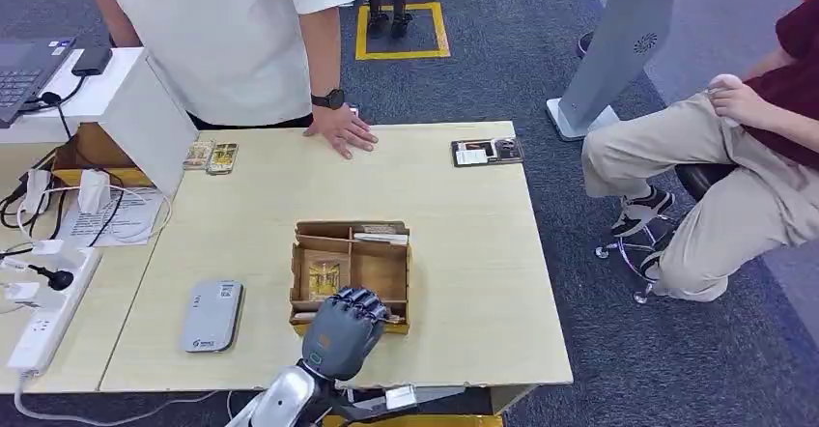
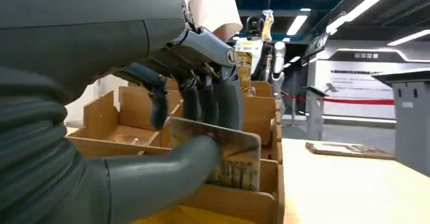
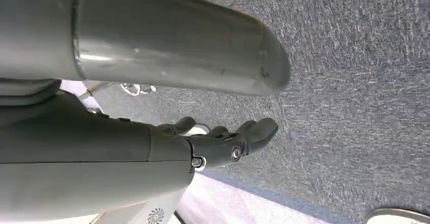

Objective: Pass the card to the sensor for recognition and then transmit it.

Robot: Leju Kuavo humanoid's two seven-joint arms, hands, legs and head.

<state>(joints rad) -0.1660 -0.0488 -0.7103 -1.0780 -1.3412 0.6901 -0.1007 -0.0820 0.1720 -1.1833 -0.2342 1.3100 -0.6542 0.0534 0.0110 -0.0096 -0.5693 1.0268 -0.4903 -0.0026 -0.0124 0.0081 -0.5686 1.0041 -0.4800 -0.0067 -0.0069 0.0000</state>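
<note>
A divided wooden box (image 1: 350,230) stands on the light table near its front edge. My left hand (image 1: 343,330) reaches over the box's near side. In the left wrist view that hand (image 2: 152,57) pinches a worn card (image 2: 238,155) between its thumb (image 2: 167,171) and its dark fingers, and the card stands upright in the near slot of the box (image 2: 263,107). The flat grey sensor (image 1: 212,316) lies on the table just left of the box. My right hand (image 3: 218,143) hangs over the carpet with loosely spread fingers and holds nothing.
A person in a white shirt stands at the far edge with a hand (image 1: 340,129) on the table. Two small cards (image 1: 211,156) lie far left, a dark card tray (image 1: 488,152) far right. Another person sits to the right. Cables and a power strip (image 1: 43,321) lie at the left.
</note>
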